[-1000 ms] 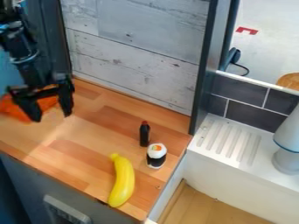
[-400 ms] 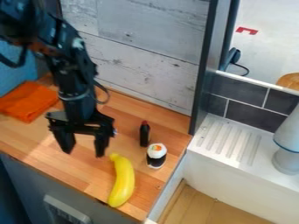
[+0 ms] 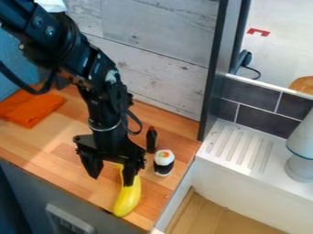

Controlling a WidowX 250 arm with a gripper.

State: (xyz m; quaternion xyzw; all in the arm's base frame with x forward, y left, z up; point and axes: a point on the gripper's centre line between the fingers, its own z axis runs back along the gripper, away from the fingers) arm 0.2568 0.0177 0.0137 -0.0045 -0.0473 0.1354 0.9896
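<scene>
Camera view: open, empty gripper [image 3: 111,179] has swung from the upper left to the banana [image 3: 127,201] on the wooden counter [image 3: 36,146], one finger overlapping it, likely putting it within reach.

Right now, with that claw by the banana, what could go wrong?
One finger of the open gripper overlaps the banana in view, so coming down there might press or roll it rather than straddle it.
The banana's lower end lies near the counter's front edge, so a push could tip it off.
The small dark bottle stands upright close to the gripper, so a sideways swing might topple it.
</scene>
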